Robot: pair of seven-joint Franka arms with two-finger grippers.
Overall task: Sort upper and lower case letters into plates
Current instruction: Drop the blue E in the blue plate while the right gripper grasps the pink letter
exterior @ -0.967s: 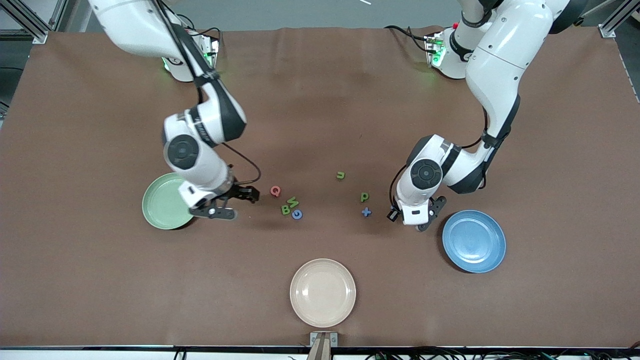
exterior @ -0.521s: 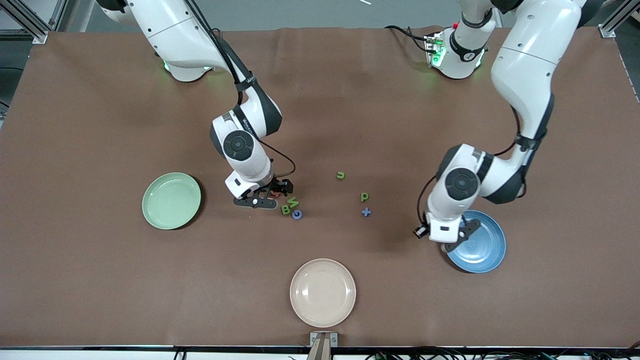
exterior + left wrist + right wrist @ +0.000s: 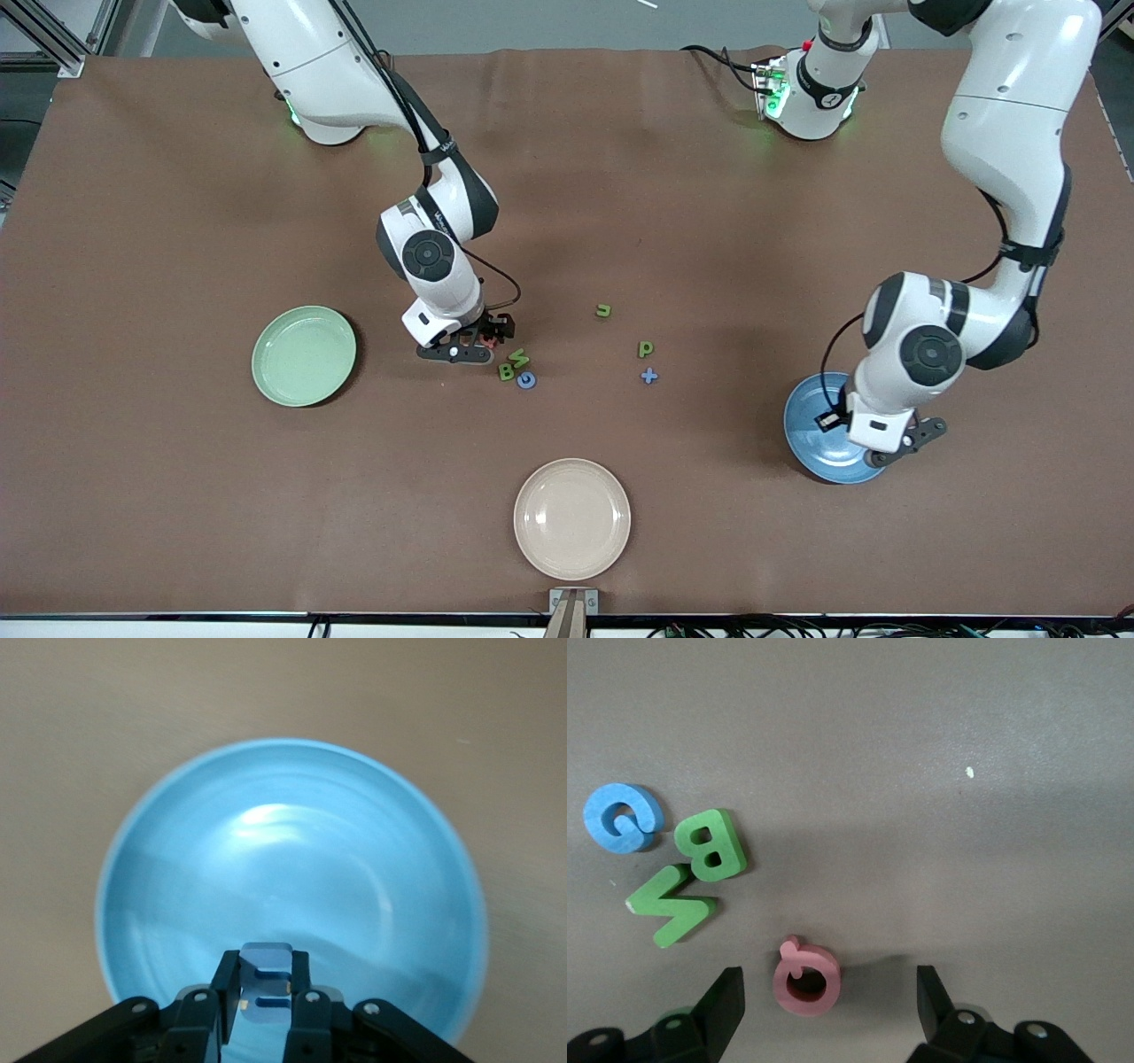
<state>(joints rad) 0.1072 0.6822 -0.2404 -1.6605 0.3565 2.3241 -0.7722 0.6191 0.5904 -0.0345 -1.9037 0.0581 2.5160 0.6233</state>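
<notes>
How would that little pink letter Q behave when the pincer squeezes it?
The pink Q looks thick, flat and matte, so it probably stays stiff, weighs little and won't roll. Lying flat between the open fingers of the right pincer, it might skid across the brown table if nudged unevenly.

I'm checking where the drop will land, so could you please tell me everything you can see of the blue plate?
The blue plate is round, shallow and rimmed, glossy like plastic, mid blue with a paler rim. It sits flat on the brown table toward the left arm's end, nearer the camera than the loose letters. Nothing lies in it. The left gripper hangs over its inside, shut on a small pale blue piece. Whether that piece touches the plate cannot be told.
</notes>
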